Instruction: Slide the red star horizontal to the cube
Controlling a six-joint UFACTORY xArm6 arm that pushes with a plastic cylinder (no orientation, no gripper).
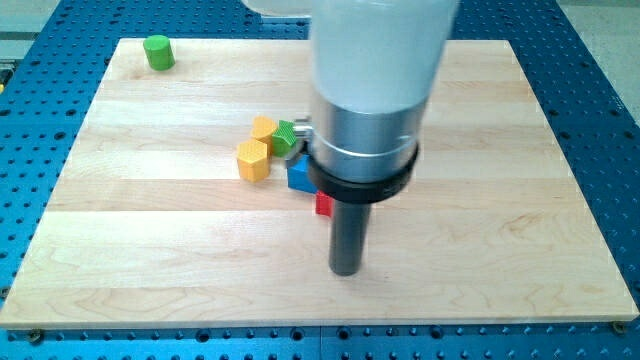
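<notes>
A red block [323, 205], mostly hidden behind the arm so that its shape cannot be made out, shows just below a blue cube [298, 175] near the board's middle. My tip [346, 270] rests on the board below and slightly to the right of the red block, a short way apart from it. The arm's body covers the right sides of the red block and the blue cube.
Two yellow blocks [253, 159] [264, 128] and a green star-like block [286, 136] cluster to the left of and above the blue cube. A green cylinder [158, 52] stands at the board's top left corner. The wooden board [500, 220] lies on a blue perforated table.
</notes>
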